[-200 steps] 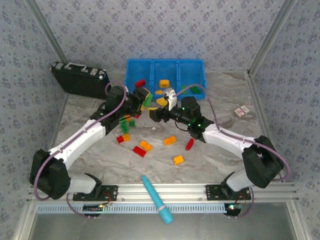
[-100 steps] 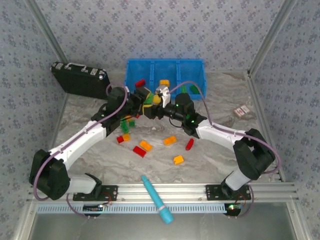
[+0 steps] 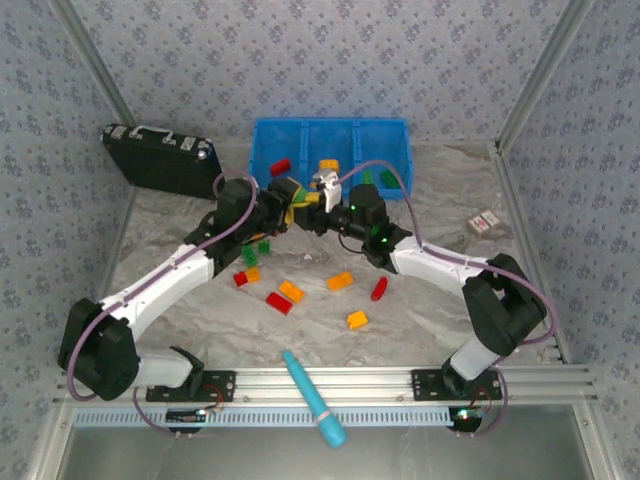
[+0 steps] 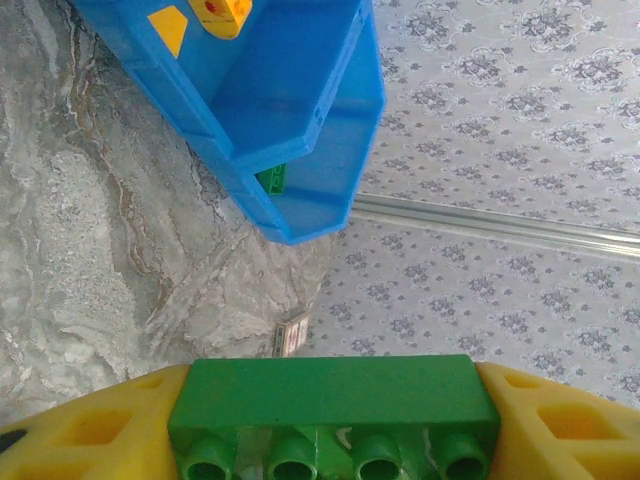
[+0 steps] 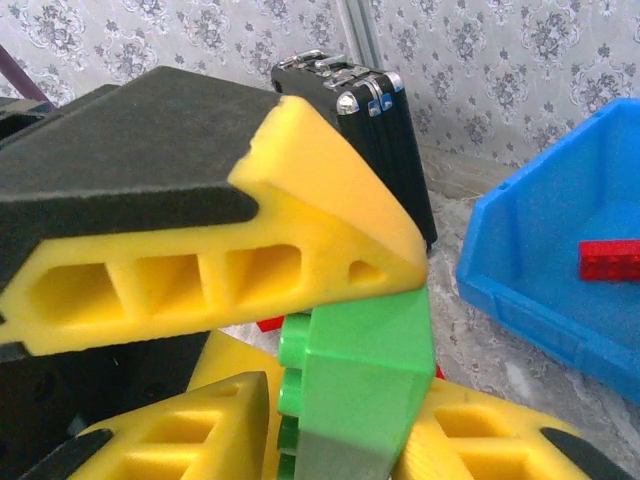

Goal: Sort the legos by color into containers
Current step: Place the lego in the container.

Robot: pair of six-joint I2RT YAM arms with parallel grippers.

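Green lego clamped between the left gripper's yellow fingers. Flanked too by the right gripper's fingers, close on both sides; pressing or slack, cannot tell. Ahead of the left tips, slightly leftward, the blue bin.

Bin at the back, case to its left (bricks lie before them), tool foremost.

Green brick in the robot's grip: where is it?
The green brick is held in the left gripper, top view centre, just in front of the blue bin, with the right gripper facing it.
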